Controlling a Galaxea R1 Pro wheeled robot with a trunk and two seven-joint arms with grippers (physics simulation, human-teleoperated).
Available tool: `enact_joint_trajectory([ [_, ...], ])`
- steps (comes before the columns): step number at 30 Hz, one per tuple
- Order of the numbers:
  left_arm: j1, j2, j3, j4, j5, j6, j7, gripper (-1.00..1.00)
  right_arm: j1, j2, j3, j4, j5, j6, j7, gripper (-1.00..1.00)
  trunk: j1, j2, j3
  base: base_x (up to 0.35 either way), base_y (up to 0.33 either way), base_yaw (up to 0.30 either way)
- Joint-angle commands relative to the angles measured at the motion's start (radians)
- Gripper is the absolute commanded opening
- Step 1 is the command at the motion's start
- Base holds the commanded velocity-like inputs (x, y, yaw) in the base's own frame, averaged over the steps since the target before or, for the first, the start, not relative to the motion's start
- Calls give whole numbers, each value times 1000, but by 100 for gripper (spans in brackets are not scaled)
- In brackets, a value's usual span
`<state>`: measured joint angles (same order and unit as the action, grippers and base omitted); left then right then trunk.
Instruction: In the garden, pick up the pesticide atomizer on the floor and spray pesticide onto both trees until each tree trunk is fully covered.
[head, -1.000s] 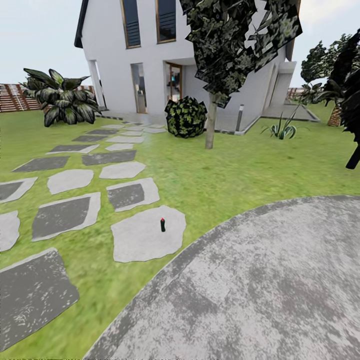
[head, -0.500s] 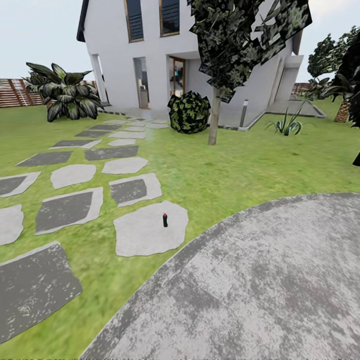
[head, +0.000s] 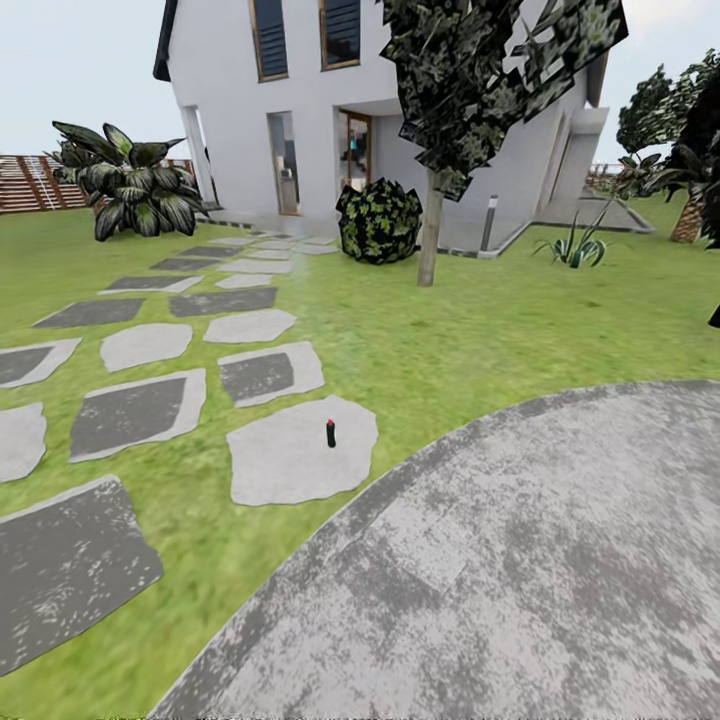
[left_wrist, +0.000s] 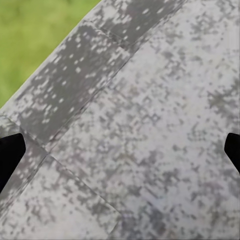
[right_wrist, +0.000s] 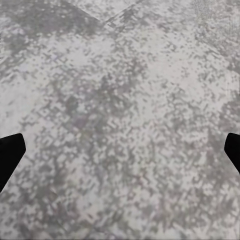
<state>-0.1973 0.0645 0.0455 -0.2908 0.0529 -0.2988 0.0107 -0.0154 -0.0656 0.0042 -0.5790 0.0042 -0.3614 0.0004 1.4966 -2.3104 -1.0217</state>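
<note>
The pesticide atomizer (head: 330, 433), a small dark bottle with a red top, stands upright on a pale stone slab (head: 285, 460) of the floor, left of centre in the head view. One tree stands further back, its trunk (head: 430, 235) rising beside a round bush under a ragged dark crown (head: 490, 70). My left gripper (left_wrist: 120, 150) is open above the grey paving, its black fingertips (left_wrist: 10, 152) at both edges of the left wrist view. My right gripper (right_wrist: 120, 150) is open too, over the same paving, with nothing between its fingertips (right_wrist: 10, 152).
The large paved circle (head: 520, 570) fills the near right ground. Stone slabs run toward the white house (head: 300, 130). A round bush (head: 378, 222), a broad-leaved plant (head: 130, 190), a lamp post (head: 488, 225), a spiky plant (head: 575, 250) and a wooden fence (head: 25, 185) stand behind.
The whole head view has shifted: the scene has slid slightly right and up, and the atomizer sits a little higher in the picture. Nothing in the garden itself has moved.
</note>
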Motion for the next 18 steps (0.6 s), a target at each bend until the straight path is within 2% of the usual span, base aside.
enact_joint_trajectory([
  [1, -1, 0, 0, 1, 5, -3, 0, 100, -1, 0, 0, 1, 0, -3, -1, 100, 4, -8, -5, 0, 0, 130],
  [7, -1, 0, 0, 1, 5, -3, 0, 100, -1, 0, 0, 1, 0, -3, -3, 100, 27, -50, -29, 0, 0, 192],
  [18, -1, 2, 0, 1, 4, -3, 0, 100, -1, 0, -3, 0, -1, -4, -5, 100, 27, -50, -38, 7, 0, 231],
])
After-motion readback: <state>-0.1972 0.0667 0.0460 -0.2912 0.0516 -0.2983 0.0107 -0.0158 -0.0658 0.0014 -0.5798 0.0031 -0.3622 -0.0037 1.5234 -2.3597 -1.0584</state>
